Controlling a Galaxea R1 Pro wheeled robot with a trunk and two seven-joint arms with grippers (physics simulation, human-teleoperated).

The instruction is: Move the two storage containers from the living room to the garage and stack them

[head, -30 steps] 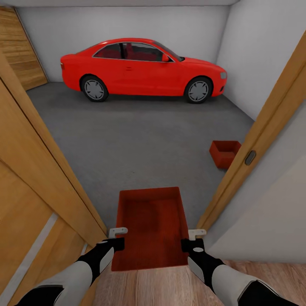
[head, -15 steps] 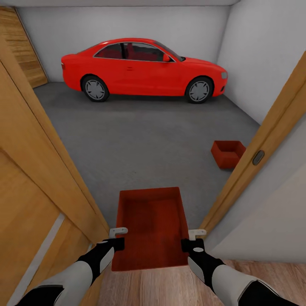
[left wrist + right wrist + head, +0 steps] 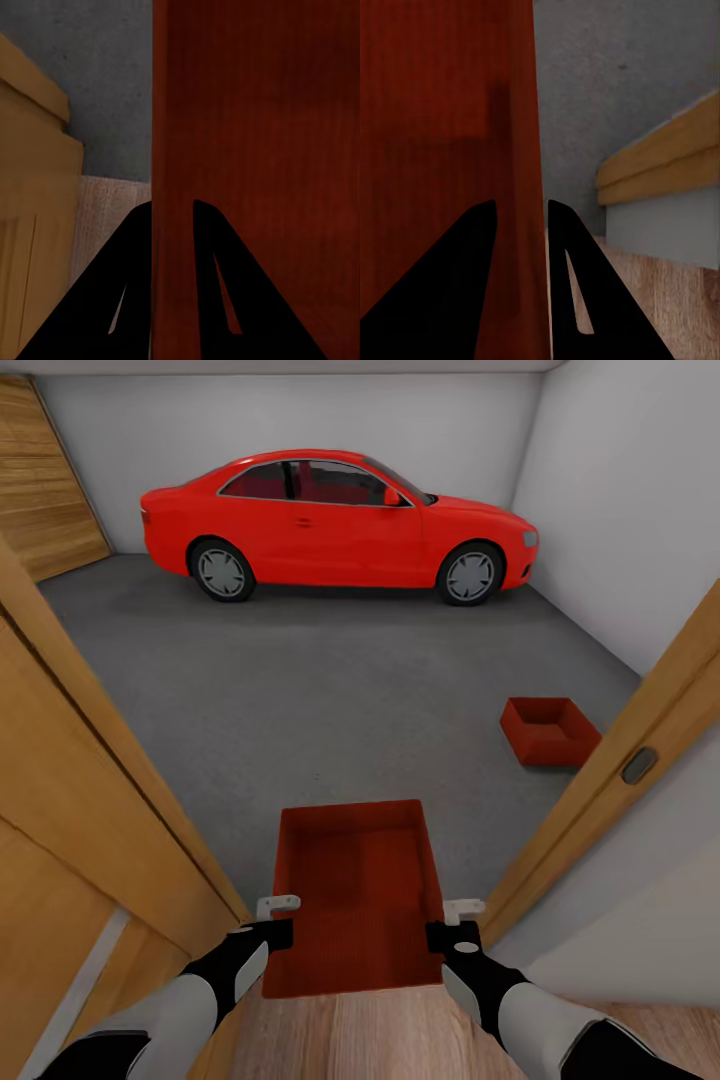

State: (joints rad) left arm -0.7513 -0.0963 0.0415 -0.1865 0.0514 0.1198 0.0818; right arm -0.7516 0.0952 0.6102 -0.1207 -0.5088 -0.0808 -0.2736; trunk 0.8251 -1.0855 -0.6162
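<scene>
At the doorway, your left gripper and right gripper pinch one red bin, other bin sits on grey floor, near red car.

A home garage seen through a doorway — red car, grey concrete floor, white walls, plank door.

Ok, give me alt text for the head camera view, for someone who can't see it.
Two robot grippers, left gripper and right gripper, hold an orange-red storage container by its side walls in a wooden doorway facing a garage. A second container sits on the grey floor to the right, with a red car parked by the back wall.
</scene>
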